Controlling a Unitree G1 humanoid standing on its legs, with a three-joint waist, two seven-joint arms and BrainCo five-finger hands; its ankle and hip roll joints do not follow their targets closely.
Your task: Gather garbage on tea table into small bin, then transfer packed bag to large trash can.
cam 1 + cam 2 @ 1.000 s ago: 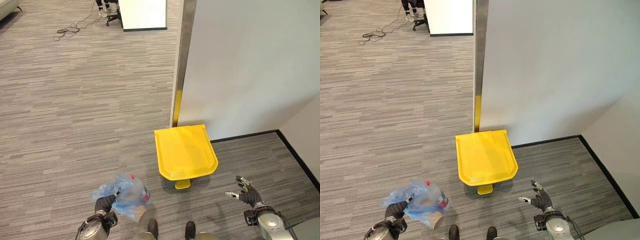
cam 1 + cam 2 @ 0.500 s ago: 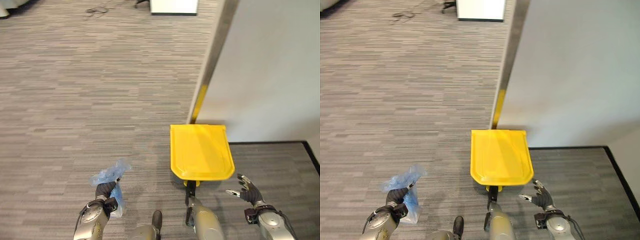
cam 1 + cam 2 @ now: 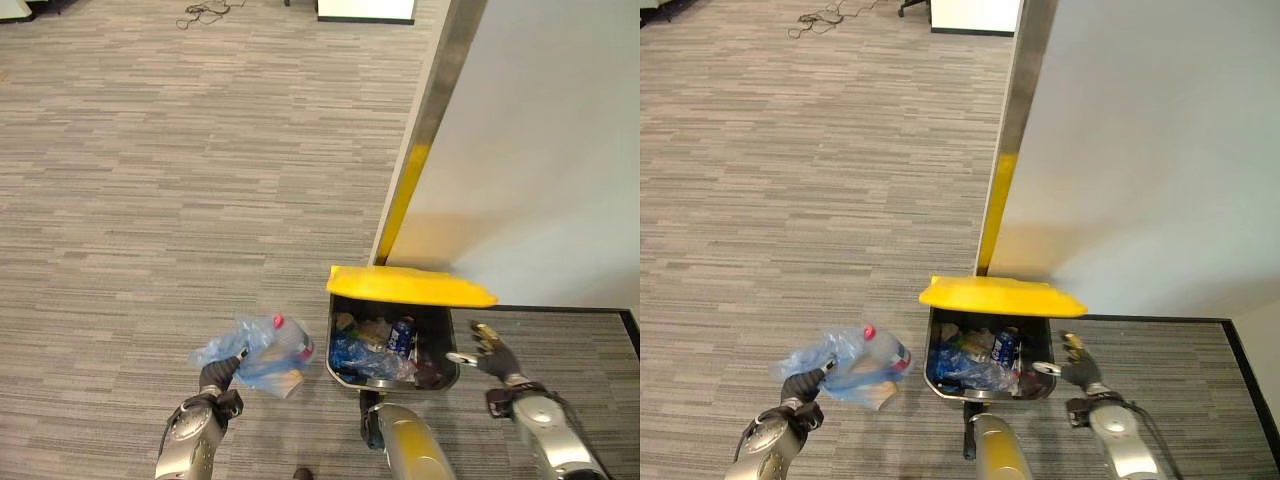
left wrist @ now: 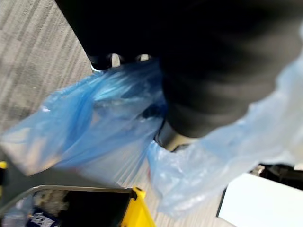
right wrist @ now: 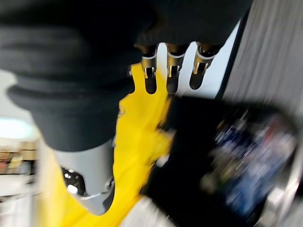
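Observation:
My left hand point(image 3: 214, 376) is shut on the neck of a blue plastic garbage bag point(image 3: 262, 349), held above the carpet left of the trash can. A bottle with a red cap shows through the bag point(image 3: 852, 361). The large trash can point(image 3: 392, 355) has its yellow lid point(image 3: 410, 286) raised, and cans and blue plastic lie inside. My right hand point(image 3: 489, 352) hovers open beside the can's right rim. In the left wrist view the blue bag point(image 4: 99, 118) hangs past the hand, with the can's yellow edge point(image 4: 142, 210) below it.
A white wall point(image 3: 540, 150) with a metal and yellow corner strip point(image 3: 405, 195) stands right behind the can. Grey carpet point(image 3: 150, 200) stretches to the left and far side. A black baseboard point(image 3: 560, 310) runs along the wall on the right.
The can's yellow lid has swung up, showing the rubbish inside. The bag has come nearer the can in my left hand. The camera has shifted.

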